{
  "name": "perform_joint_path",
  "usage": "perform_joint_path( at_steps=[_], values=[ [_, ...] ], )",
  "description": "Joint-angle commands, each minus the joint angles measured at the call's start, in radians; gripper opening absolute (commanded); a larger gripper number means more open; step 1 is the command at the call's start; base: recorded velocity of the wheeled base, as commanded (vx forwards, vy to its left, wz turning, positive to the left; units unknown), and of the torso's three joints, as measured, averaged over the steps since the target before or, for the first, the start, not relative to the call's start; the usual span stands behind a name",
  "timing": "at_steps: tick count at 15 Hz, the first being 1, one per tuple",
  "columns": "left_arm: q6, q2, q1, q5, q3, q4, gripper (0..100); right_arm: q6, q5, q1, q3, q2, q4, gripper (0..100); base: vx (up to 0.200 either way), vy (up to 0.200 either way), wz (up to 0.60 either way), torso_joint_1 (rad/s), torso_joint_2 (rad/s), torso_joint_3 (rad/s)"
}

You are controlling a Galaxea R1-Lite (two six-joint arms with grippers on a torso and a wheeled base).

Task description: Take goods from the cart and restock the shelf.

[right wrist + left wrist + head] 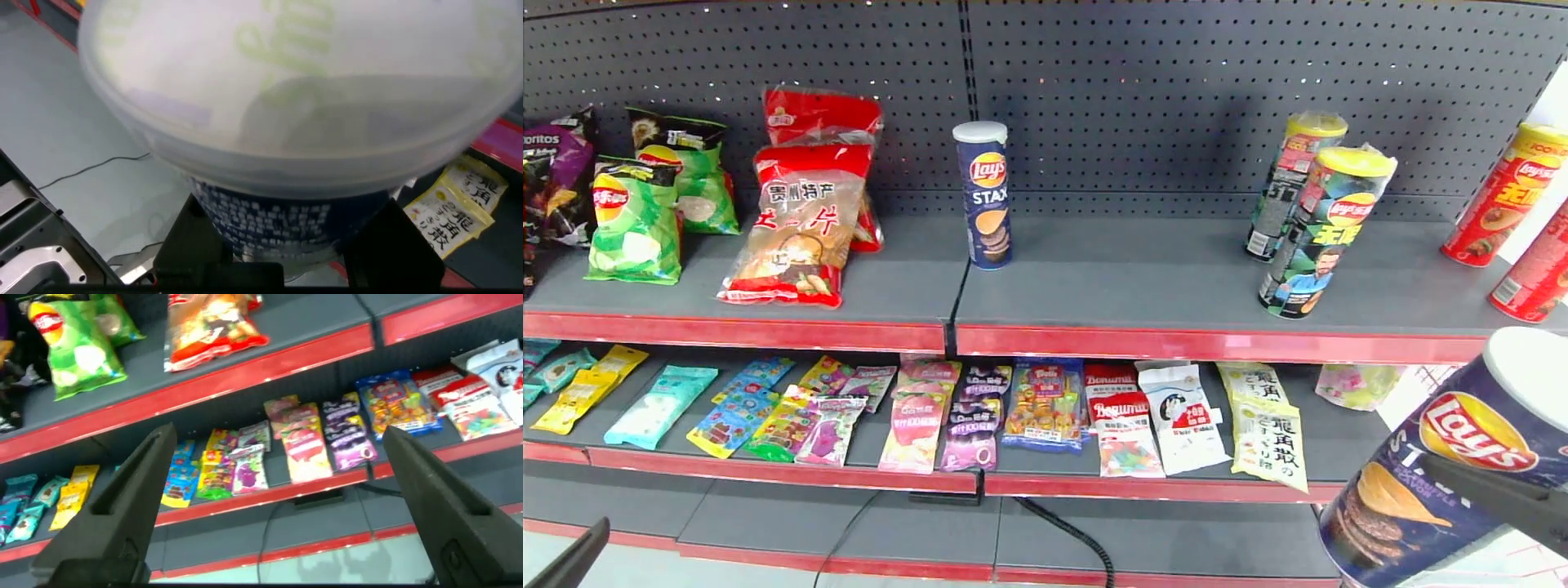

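My right gripper [1474, 486] is shut on a dark blue chips can [1437, 465] with a white lid, held tilted at the lower right, in front of and below the top shelf [1176, 286]. In the right wrist view the can's lid [294, 90] looms close, with the gripper [290, 257] clamped on the blue body [286, 220]. A matching blue can [983, 196] stands upright mid-shelf. My left gripper [270, 498] is open and holds nothing, low before the candy shelf [270, 498]; its tip shows at the head view's lower left [568, 563].
Chip bags [792, 229] lie at the left of the top shelf, yellow-lidded cans [1311, 220] and red cans [1503, 196] at the right. Bare shelf lies between the blue can and the yellow-lidded ones. Candy packs [931, 416] fill the lower shelf; a black cable [1070, 531] hangs below.
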Motion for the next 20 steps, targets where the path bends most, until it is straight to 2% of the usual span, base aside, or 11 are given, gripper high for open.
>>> perform_joint_path(
  at_steps=[1,3,6,14,20],
  values=[
    [0.001,-0.001,0.000,0.000,0.001,-0.001,100,0.000,0.001,0.001,0.005,-0.012,0.001,0,0.000,0.000,0.00,0.000,0.00,0.000],
    [0.001,-0.012,0.000,0.000,0.001,-0.001,100,0.000,0.001,-0.001,0.016,-0.019,0.001,0,0.000,0.000,0.00,0.000,0.00,0.000],
    [0.021,-0.017,0.001,0.001,0.002,0.000,100,0.002,0.001,0.001,0.017,-0.029,0.001,0,0.000,0.000,0.00,0.000,0.00,0.000],
    [0.023,-0.018,0.001,0.003,0.001,0.000,100,0.000,-0.001,0.001,0.014,-0.031,0.001,0,0.200,0.000,0.00,0.000,0.00,0.004],
    [0.023,-0.020,0.001,0.001,0.001,0.000,100,0.000,-0.001,0.001,0.013,-0.031,0.001,0,0.000,0.200,0.00,0.002,0.00,0.003]
  ],
)
